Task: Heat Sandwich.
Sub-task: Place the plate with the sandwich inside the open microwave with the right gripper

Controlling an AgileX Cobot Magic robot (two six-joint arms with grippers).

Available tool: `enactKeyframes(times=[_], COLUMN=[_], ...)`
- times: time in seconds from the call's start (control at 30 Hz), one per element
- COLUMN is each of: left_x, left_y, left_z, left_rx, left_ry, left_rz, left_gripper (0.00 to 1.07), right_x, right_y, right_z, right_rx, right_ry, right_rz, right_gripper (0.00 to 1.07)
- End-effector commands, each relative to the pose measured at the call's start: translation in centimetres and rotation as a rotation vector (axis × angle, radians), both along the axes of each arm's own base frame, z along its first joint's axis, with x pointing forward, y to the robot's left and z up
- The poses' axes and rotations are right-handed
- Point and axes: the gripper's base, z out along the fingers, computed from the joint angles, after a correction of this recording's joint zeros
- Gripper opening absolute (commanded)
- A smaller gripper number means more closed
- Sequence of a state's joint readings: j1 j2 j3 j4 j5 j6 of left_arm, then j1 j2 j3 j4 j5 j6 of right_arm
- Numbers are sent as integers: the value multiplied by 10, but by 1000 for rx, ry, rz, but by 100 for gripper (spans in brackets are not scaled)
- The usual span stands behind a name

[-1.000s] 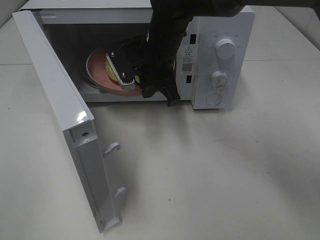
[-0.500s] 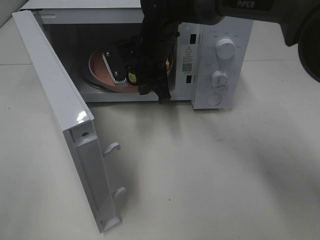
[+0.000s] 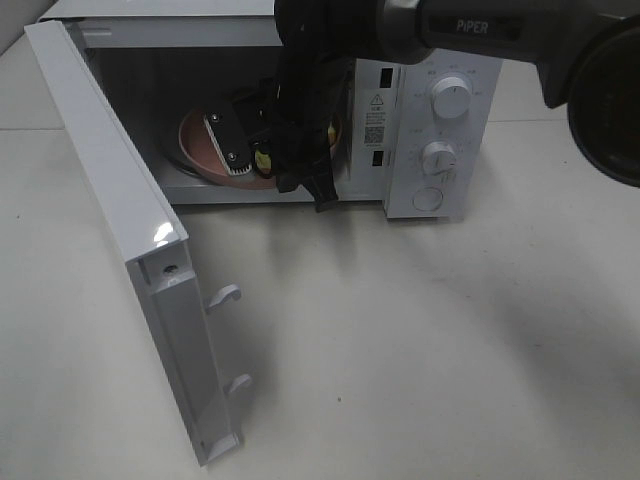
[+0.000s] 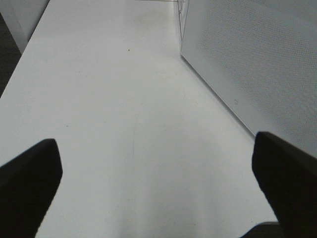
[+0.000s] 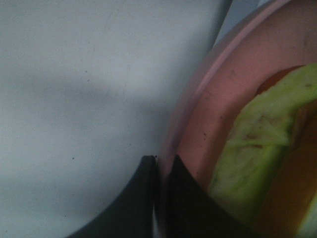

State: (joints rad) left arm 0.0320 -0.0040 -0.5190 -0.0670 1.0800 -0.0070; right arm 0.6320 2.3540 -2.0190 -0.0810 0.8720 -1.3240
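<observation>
— Where's your sandwich?
— On the pink plate, inside the microwave. Your right gripper has its jaws nearly closed, pinching the plate's rim. Your left gripper hangs wide, holding nothing.
— What's left?
— Let go, back out, close the door, set the dials.
— Any writing?
— "PIPER" on your arm. The microwave's labels are too small to read.

Right tool pushed plate deeper into the microwave.
</observation>
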Motion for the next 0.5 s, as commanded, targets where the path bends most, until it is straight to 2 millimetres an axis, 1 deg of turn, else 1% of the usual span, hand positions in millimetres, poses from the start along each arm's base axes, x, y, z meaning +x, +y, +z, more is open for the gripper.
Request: enactKeyframes(times=[0.03,0.1,0.2,0.23,0.27,0.37,0.4,0.43,0.5], left_x=[-2,-2,-2,-2,-2,-2,-2,-2,-2], left_y=[0,0,0,0,0,0,0,0,0], left_z=[0,0,0,0,0,0,0,0,0], left_rx=[-1,-1,-1,-1,-1,-1,-1,-1,-1], left_ry=[-24,-24,-24,-24,-24,-24,-24,-24,-24], left_rz=[4,4,4,4,4,4,4,4,4], left_gripper=[100,100,100,100,100,100,100,100,100], right_x=[4,5,5,5,5,5,5,5,5], right_y=[0,0,0,1,1,1,1,1,1], right_z=[8,9,9,9,9,9,9,9,9], right_rx=[17,19,25,26,26,37,37,48,57], right_ry=[-48,-51,-55,-55,-55,-49,-49,-48,-43], right_rz=[-3,-2,-5,-5,-5,-32,-32,-59,-85], right_gripper=[6,7,17,26,26,48,48,60,70])
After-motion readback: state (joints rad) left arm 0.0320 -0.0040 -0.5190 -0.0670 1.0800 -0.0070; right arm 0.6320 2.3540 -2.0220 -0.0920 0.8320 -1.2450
